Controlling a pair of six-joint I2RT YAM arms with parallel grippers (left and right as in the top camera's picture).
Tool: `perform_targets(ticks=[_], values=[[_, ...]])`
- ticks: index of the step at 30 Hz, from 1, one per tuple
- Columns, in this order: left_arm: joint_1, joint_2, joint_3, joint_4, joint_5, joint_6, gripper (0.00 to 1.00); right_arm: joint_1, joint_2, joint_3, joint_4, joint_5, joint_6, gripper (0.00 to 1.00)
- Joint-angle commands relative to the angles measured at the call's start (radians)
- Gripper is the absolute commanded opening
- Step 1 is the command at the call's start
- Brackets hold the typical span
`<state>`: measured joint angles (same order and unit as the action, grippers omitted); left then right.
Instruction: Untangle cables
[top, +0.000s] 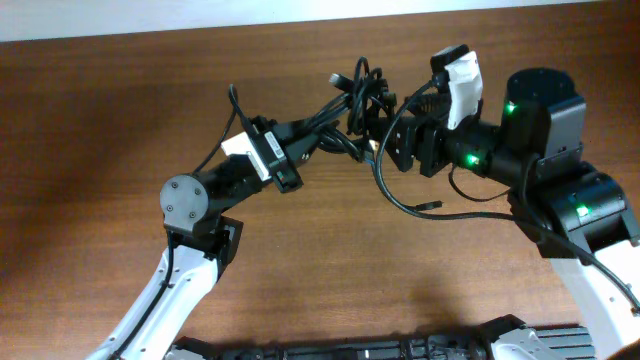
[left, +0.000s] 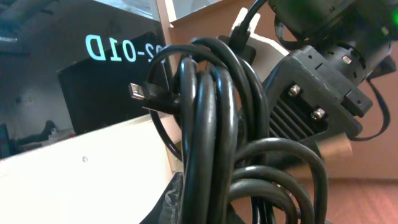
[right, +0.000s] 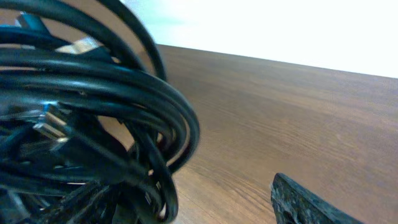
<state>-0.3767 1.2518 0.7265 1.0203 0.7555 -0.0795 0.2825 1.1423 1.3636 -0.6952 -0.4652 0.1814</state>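
The cables (top: 358, 105) are a knotted bundle of black cords held above the table between the two arms. My left gripper (top: 322, 137) comes from the left and is shut on the cables; in the left wrist view the cords (left: 211, 124) run up between its fingers (left: 249, 208), with a small plug end (left: 138, 92) sticking out left. My right gripper (top: 388, 138) is at the bundle's right side. In the right wrist view the cables (right: 93, 118) fill the left, a metallic plug (right: 53, 127) shows, and the jaws (right: 199, 208) are wide open.
One cord hangs from the bundle in a loop and ends in a plug (top: 430, 205) above the brown wooden table (top: 320, 270). The white wall edge (top: 300, 15) runs along the table's far side. My right gripper's body (left: 314, 93) is close behind the cords.
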Motion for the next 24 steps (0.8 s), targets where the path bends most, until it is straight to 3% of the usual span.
perform_targets(ticks=[1, 8, 11, 13, 19, 21, 22, 24], values=[[0.000, -0.023, 0.024, 0.051, 0.007, 0.051, 0.00, -0.002, 0.009, -0.003, -0.090, 0.212, -0.007, 0.76], [0.064, -0.023, 0.024, 0.071, -0.037, 0.050, 0.00, -0.002, 0.007, -0.003, -0.143, 0.266, -0.007, 0.76], [0.064, -0.023, 0.024, 0.047, -0.038, 0.051, 0.00, -0.002, -0.026, -0.003, -0.119, 0.147, -0.010, 0.77], [0.064, -0.023, 0.024, 0.030, -0.032, 0.050, 0.00, -0.002, -0.064, -0.003, -0.056, -0.045, -0.103, 0.82], [0.064, -0.023, 0.024, 0.031, 0.241, 0.097, 0.00, -0.002, -0.176, -0.003, 0.047, -0.099, -0.216, 0.83], [0.064, -0.023, 0.024, 0.037, 0.262, 0.096, 0.00, -0.002, -0.204, -0.003, 0.038, -0.099, -0.231, 0.82], [0.064, -0.023, 0.024, 0.046, 0.259, 0.096, 0.00, -0.002, -0.205, -0.003, 0.029, -0.100, -0.230, 0.82], [0.064, -0.023, 0.024, 0.045, 0.218, 0.096, 0.00, -0.002, -0.203, -0.003, -0.009, -0.096, -0.230, 0.69]])
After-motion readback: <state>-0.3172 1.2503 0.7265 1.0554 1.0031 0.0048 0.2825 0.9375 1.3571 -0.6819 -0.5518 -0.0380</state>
